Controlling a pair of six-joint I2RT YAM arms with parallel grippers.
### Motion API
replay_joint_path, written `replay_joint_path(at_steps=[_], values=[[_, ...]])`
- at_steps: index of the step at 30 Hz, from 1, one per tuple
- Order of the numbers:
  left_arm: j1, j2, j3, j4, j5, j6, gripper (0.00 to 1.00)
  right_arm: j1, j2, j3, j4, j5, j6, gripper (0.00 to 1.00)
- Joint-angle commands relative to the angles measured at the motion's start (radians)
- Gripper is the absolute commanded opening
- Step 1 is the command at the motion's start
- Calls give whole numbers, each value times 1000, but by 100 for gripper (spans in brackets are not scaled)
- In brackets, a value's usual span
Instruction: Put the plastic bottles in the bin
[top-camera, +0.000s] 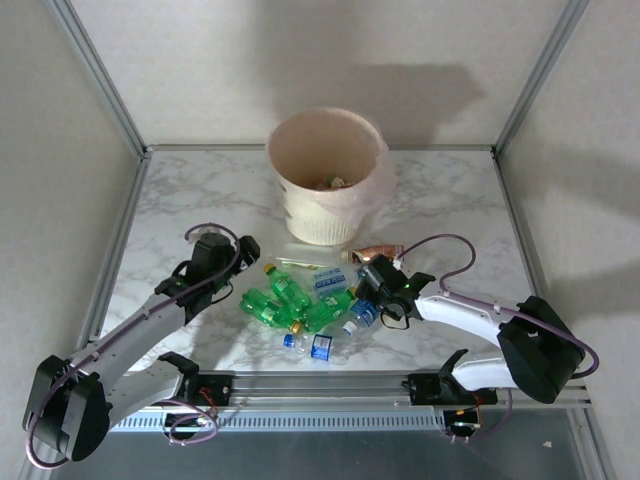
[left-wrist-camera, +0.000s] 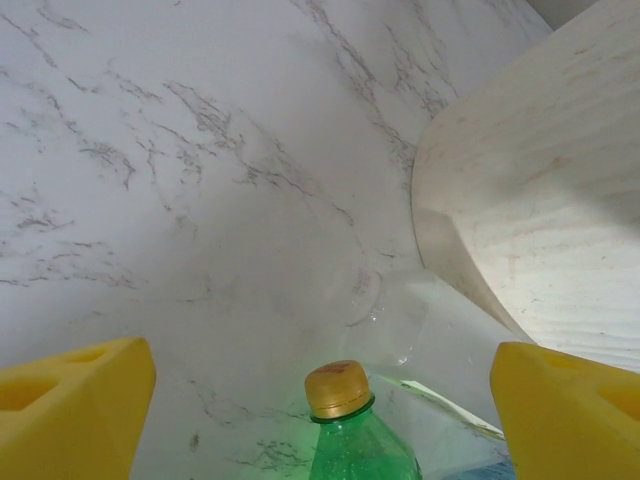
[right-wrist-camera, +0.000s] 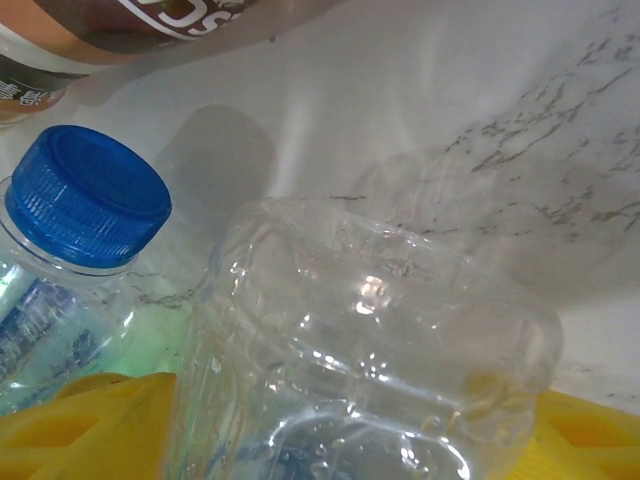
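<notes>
Two hands at the bottle pile

Left hand (left-wrist-camera: 320, 395) gapes wide near a green bottle (left-wrist-camera: 362, 452), gripping nothing. The bottles (top-camera: 305, 300) lie mid-surface, the bin (top-camera: 330, 215) toward the far edge. Right hand (right-wrist-camera: 350, 430) is closing on a clear bottle (right-wrist-camera: 370, 340), whose slick, crushable wall could squirt free.

The bin (top-camera: 322, 215) stands on the tabletop (top-camera: 190, 195), near the middle of its far edge. The plastic bottles (top-camera: 300, 300) lie heaped before it, toward the near edge. One bottle (top-camera: 378, 252) lies apart, just before the bin's right side. The left hand (top-camera: 243, 252) sits at the heap's left and the right hand (top-camera: 366, 280) at its right.
</notes>
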Motion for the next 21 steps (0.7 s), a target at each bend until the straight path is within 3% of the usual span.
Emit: replay_joint_path(at_steps=[1,9,21], values=[[12,3,-15,6,1,-15,86,9,6,-9,-13,33,11,70],[12,8,-23,11,1,-20,86,10,-22,-20,-15,46,14,64],[13,-7,-20,-7,-1,-26,85,9,-256,-32,-70,111,-4,59]])
